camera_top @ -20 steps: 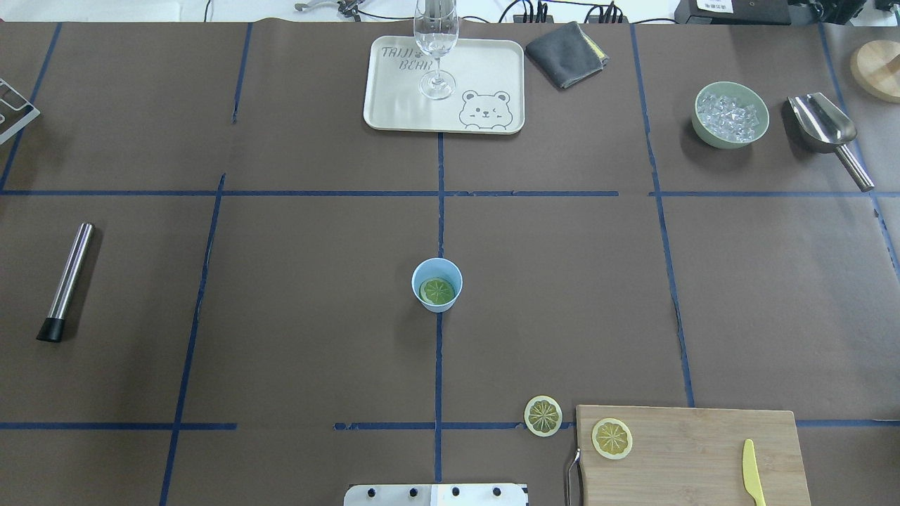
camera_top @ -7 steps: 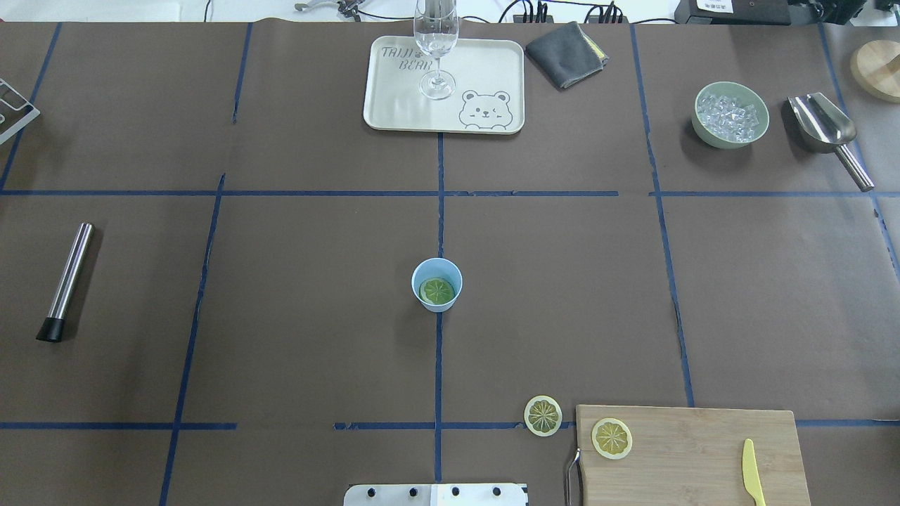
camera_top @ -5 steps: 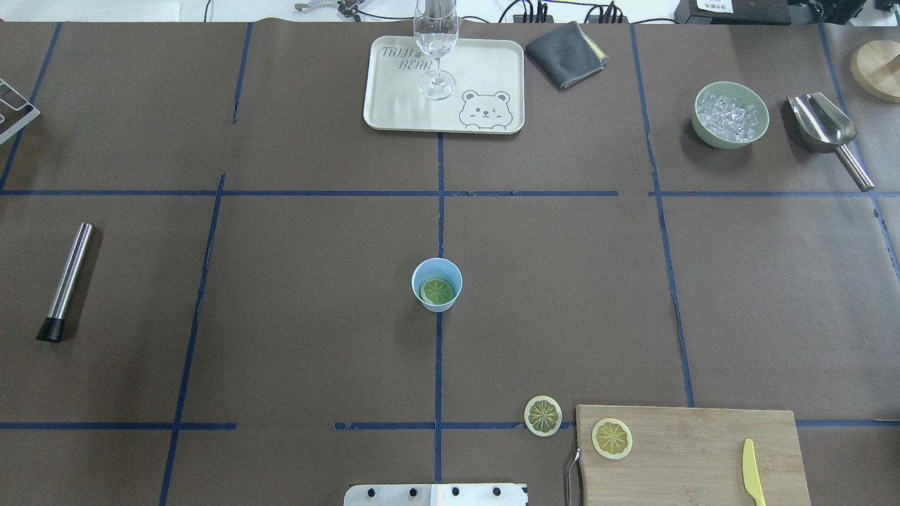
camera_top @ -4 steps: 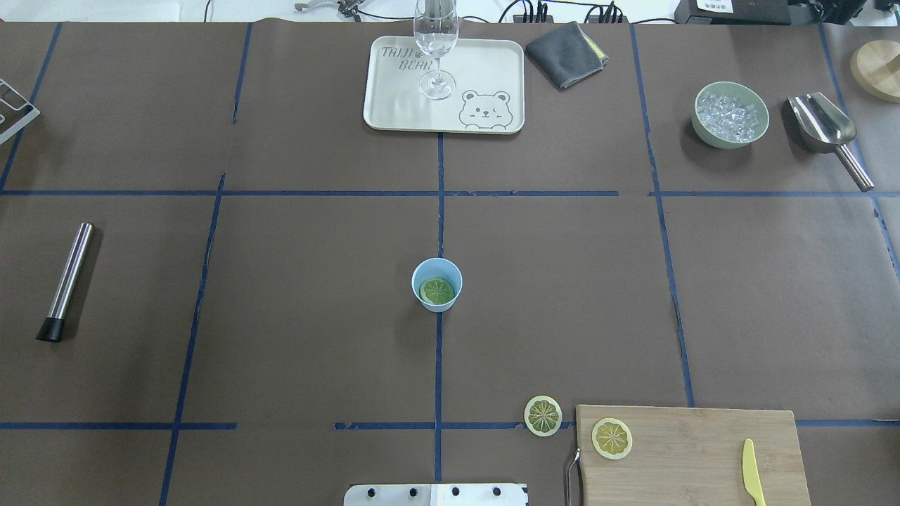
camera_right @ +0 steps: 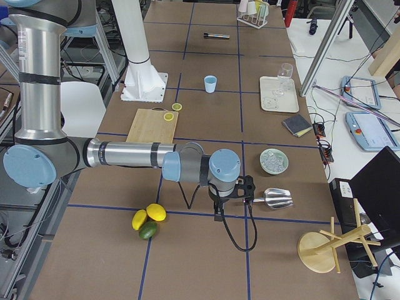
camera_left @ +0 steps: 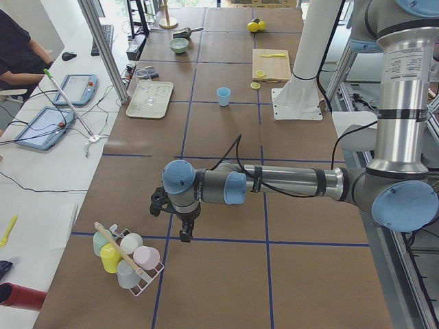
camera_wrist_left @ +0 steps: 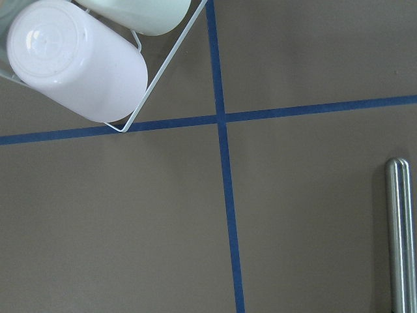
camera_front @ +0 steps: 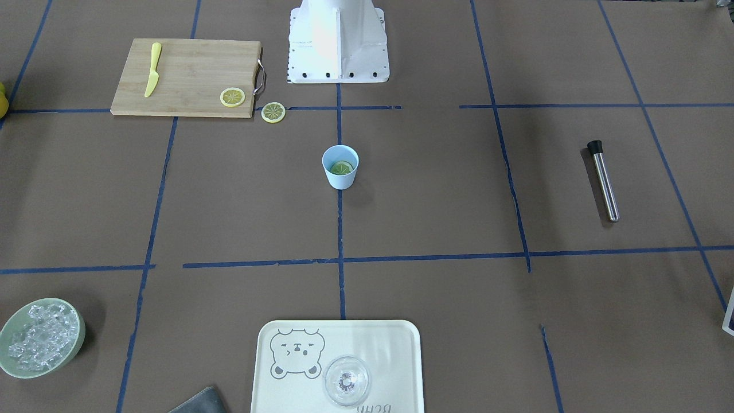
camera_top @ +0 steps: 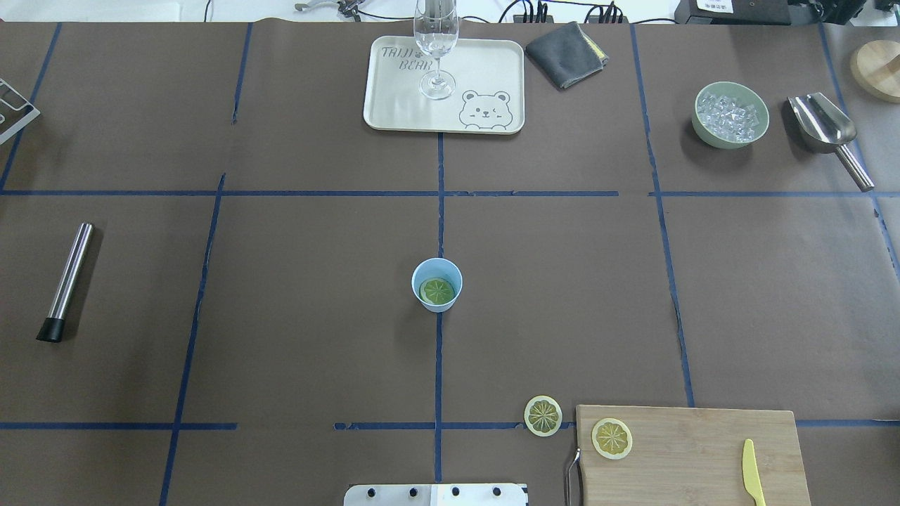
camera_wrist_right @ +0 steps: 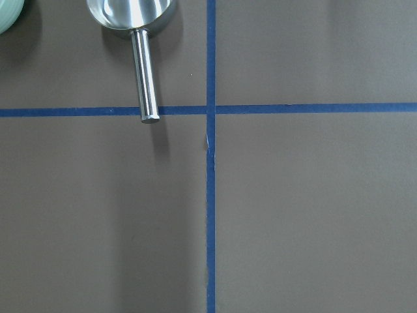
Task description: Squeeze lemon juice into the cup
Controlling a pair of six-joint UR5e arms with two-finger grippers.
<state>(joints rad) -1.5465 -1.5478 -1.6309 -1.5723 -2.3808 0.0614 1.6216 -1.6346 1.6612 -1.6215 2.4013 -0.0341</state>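
Observation:
The light-blue cup point(camera_top: 427, 270) stands at the table's middle on a blue tape line, also in the front view point(camera_front: 340, 176). One lemon slice point(camera_top: 436, 291) lies inside it, tinted green. A second slice point(camera_top: 543, 415) lies on the table beside the cutting board point(camera_top: 703, 450), and a third point(camera_top: 612, 438) lies on the board. Both grippers are far from the cup and show only in the side views. The left gripper point(camera_left: 184, 236) hangs by the cup rack; the right gripper point(camera_right: 219, 212) hangs by the scoop. I cannot tell whether either is open or shut.
A yellow knife point(camera_top: 752, 472) lies on the board. A tray point(camera_top: 485, 77) with a clear glass point(camera_top: 436, 42), a grey cloth point(camera_top: 566, 54), an ice bowl point(camera_top: 730, 116) and a metal scoop point(camera_top: 826, 130) stand at the far side. A steel muddler point(camera_top: 67, 281) lies on the left.

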